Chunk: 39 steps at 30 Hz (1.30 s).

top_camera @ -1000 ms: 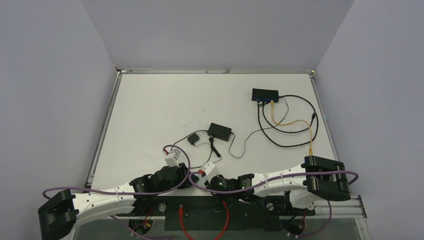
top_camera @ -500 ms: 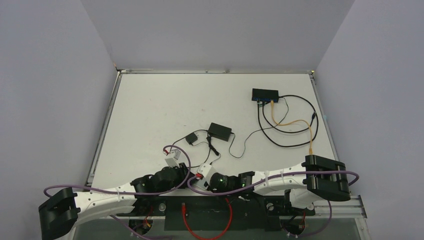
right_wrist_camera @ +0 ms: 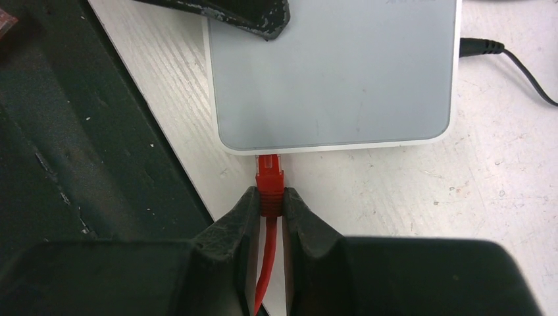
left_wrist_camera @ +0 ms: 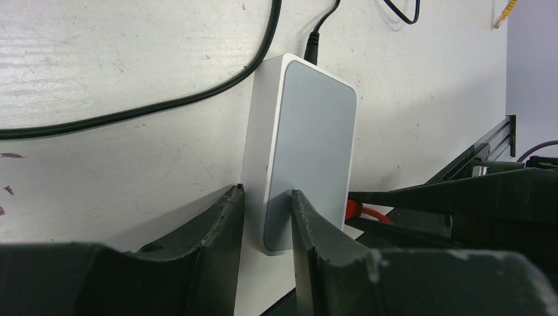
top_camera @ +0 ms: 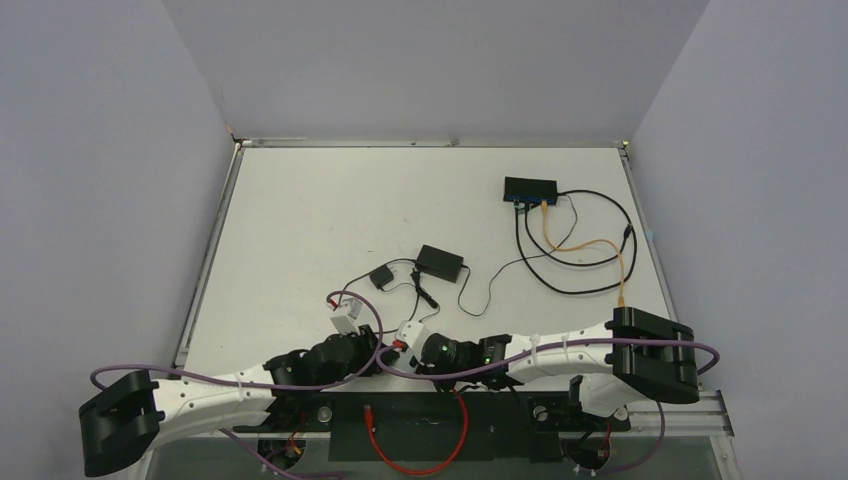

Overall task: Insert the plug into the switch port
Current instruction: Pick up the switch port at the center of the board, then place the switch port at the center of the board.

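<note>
The red plug (right_wrist_camera: 270, 178) on its red cable is pinched between the fingers of my right gripper (right_wrist_camera: 270, 197). Its tip touches the near edge of a light grey rounded-square pad (right_wrist_camera: 335, 72). My left gripper (left_wrist_camera: 266, 197) is shut across that pad's (left_wrist_camera: 309, 145) corner, one finger on its grey face, the other against its white side. The switch, a flat black box with a blue face (top_camera: 530, 188), lies far off at the back right of the table. Its ports are too small to make out, and neither gripper is near it.
An orange cable (top_camera: 585, 245) and black cables (top_camera: 570, 270) loop out from the switch. A black adapter brick (top_camera: 440, 262) and a smaller black block (top_camera: 383, 277) lie mid-table with thin leads. The red cable (top_camera: 420, 465) hangs below the table's near edge.
My right gripper has moved slightly forward with the red plug, up to the pad. The left gripper has crept slightly forward while staying on the pad.
</note>
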Available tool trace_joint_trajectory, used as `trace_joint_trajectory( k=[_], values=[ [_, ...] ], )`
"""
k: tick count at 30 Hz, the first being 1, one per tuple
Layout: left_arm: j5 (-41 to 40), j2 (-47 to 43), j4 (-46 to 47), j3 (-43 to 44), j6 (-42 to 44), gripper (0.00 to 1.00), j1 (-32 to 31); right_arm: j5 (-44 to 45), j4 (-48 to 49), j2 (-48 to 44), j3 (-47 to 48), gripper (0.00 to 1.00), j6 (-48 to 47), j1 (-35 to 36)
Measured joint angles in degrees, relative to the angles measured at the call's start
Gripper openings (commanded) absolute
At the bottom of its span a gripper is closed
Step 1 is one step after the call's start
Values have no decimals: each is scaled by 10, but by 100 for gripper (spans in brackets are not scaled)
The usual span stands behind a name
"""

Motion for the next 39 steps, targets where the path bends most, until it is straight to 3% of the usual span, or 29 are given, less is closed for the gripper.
trace_joint_trajectory(
  k=[13, 23, 39],
  values=[
    [-5, -26, -37, 7, 8, 29, -10, -10, -30, 5, 17, 0, -5, -11],
    [9, -78, -174, 56, 24, 53, -27, -8, -21, -1, 17, 0, 22, -13],
    [-41, -174, -330, 181, 36, 61, -32, 88, -20, -174, -32, 0, 74, -34]
  ],
)
